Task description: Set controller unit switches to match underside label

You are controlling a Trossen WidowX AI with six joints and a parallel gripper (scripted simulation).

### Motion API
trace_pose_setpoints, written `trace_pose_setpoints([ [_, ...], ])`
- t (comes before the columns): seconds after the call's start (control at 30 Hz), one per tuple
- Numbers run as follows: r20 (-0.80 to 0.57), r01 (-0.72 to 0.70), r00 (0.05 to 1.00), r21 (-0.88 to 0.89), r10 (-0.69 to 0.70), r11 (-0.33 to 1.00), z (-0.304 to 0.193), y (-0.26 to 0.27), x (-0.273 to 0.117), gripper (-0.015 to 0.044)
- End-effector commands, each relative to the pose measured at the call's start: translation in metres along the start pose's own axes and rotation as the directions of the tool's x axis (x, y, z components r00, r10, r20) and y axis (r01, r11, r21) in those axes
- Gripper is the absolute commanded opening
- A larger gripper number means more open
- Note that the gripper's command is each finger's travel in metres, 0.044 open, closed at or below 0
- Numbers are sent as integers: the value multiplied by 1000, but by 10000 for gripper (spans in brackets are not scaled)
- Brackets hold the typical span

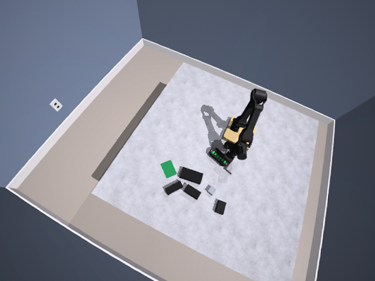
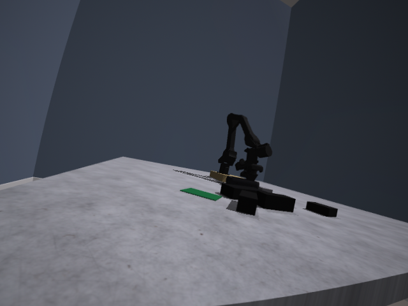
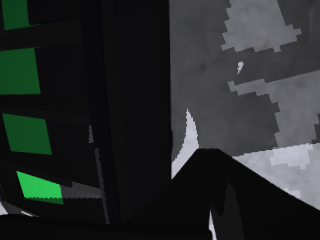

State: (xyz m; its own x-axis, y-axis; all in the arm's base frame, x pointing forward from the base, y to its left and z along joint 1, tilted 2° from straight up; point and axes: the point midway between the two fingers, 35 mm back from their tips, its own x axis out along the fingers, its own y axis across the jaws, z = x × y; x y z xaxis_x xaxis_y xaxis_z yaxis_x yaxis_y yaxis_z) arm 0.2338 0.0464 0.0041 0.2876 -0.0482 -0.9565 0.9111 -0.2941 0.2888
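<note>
The dark grey controller unit point(image 1: 215, 159) point(image 2: 241, 182) point(image 3: 137, 100) lies close in front of the arm's base, switches upward. In the top view a row of green switch ends shows along its top. The wrist view shows only part of the row at the left, with several green ends, mostly in shadow; the switch numbers and exact tilts cannot be read. The underside label is hidden. My gripper point(image 3: 206, 159) is shut and empty. It points down low beside the unit's long side towards the base; whether it touches the unit cannot be told. The exterior view hides its tips.
A green plate point(image 1: 168, 168) point(image 2: 201, 194) and several black blocks, one large point(image 1: 190, 174) and one apart point(image 1: 220, 207) point(image 2: 321, 209), lie beyond the unit. A small grey block point(image 1: 210, 190) lies among them. A yellow block point(image 1: 232, 135) point(image 2: 217, 175) is at the arm's base.
</note>
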Motion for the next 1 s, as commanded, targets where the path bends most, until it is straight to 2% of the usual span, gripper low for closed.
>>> trace_pose_setpoints([
  [0.0,-4,-2,1000,-5,2,1000,-1,3,0,0],
  [0.97,-4,-4,1000,-5,4,1000,-3,29,7,0],
])
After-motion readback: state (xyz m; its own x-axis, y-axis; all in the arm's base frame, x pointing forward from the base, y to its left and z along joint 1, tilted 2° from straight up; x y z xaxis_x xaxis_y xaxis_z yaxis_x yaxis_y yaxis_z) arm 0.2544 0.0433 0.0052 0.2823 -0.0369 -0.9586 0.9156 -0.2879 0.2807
